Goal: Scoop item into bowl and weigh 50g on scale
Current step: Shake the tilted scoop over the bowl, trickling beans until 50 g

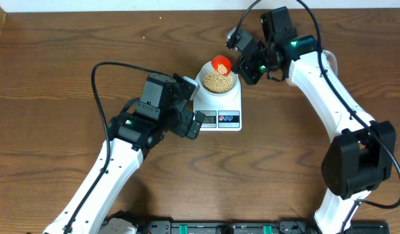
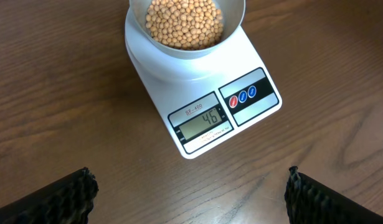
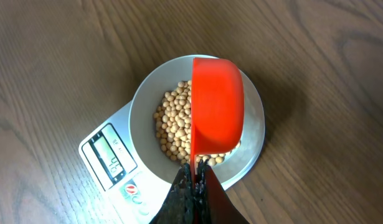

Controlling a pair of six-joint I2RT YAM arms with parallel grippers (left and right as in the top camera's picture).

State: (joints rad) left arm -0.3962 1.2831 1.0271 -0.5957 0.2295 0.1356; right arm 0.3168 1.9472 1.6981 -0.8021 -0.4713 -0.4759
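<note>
Dark brown wood-grain table (image 1: 56,52) is filling all three views, its surface matte and streaked. Near the middle we are seeing the scale (image 2: 207,87), a flat white body with rounded corners, sitting level on the wood. Its grey display (image 2: 202,121) is reading 46, and beside it small round buttons (image 2: 242,96), one red and two blue, are showing. The bowl (image 3: 144,102) is standing on the scale's platform. It is round, white and smooth-walled, and about as wide as the scale. The beans (image 2: 183,22) are lying inside it, small tan-yellow spheres heaped into a pebbly layer that is covering the bottom.

The right gripper (image 3: 195,180) is pinching the thin handle of a scoop (image 3: 217,106), its black fingers closed almost together with only that strip between them. The scoop is glossy orange-red plastic with a rounded cup. It is hanging over the side of the bowl away from the display, turned so that we are looking at its smooth outer shell in the right wrist view. We cannot tell whether it is touching the beans or the rim.

The left gripper (image 2: 188,198) is spread wide and gripping nothing. Its two ribbed black fingers (image 2: 54,199) are showing at the bottom corners of the left wrist view, apart from the scale on its display side, over bare wood.
</note>
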